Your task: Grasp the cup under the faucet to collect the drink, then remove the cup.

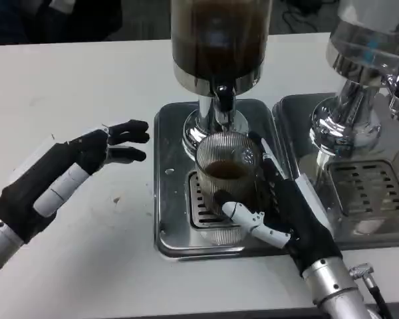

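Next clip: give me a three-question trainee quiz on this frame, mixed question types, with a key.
1. True or false: the right hand grips the cup.
2. Multiple choice: where does the cup stand? A) on the bare table B) on the grate of the drip tray, under the faucet C) under the second dispenser to the right.
3. Fill in: the left hand holds ____.

Key:
1. False; its fingers are still open around the cup.
2. B.
3. Nothing; its fingers are spread above the table, left of the tray.
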`<action>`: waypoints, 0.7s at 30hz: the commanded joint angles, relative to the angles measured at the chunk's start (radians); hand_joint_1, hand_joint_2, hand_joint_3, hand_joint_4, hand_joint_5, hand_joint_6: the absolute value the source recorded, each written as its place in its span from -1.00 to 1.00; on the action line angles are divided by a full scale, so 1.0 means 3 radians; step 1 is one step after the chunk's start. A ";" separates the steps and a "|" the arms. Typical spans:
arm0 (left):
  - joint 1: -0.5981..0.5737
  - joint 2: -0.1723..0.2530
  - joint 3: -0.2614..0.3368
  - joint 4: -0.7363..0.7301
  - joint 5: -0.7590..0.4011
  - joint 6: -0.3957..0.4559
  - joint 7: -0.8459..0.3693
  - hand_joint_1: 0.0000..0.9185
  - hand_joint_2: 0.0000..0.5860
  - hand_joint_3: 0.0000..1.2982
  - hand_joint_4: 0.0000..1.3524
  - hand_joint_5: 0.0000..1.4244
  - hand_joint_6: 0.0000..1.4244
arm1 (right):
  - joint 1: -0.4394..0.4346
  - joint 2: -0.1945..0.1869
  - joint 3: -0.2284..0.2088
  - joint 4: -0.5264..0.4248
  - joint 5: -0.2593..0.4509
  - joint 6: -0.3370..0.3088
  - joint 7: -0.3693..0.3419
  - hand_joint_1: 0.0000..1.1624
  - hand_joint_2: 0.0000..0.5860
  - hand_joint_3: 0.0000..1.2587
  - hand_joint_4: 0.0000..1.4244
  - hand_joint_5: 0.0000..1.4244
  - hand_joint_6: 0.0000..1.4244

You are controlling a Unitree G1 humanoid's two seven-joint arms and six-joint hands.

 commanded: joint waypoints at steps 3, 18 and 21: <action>0.0011 0.0038 -0.0037 0.0066 0.0078 -0.0053 0.0023 -1.00 -0.69 -0.58 -0.64 -0.54 -0.62 | -0.0142 -0.0003 0.0016 0.0135 -0.0054 0.0011 -0.0021 0.04 -0.31 -1.00 -1.00 -1.00 -1.00; 0.0055 0.0079 -0.0023 0.0076 0.0124 -0.0023 0.0026 -1.00 -0.68 -0.52 -0.60 -0.50 -0.61 | -0.0452 0.0059 0.0049 0.0581 -0.0111 -0.0075 -0.0050 0.10 -0.33 -1.00 -1.00 -1.00 -1.00; 0.0060 0.0089 -0.0025 0.0082 0.0126 -0.0011 0.0030 -1.00 -0.68 -0.49 -0.58 -0.48 -0.60 | -0.0494 0.0069 0.0063 0.0662 -0.0122 -0.0099 -0.0055 0.17 -0.37 -1.00 -1.00 -1.00 -1.00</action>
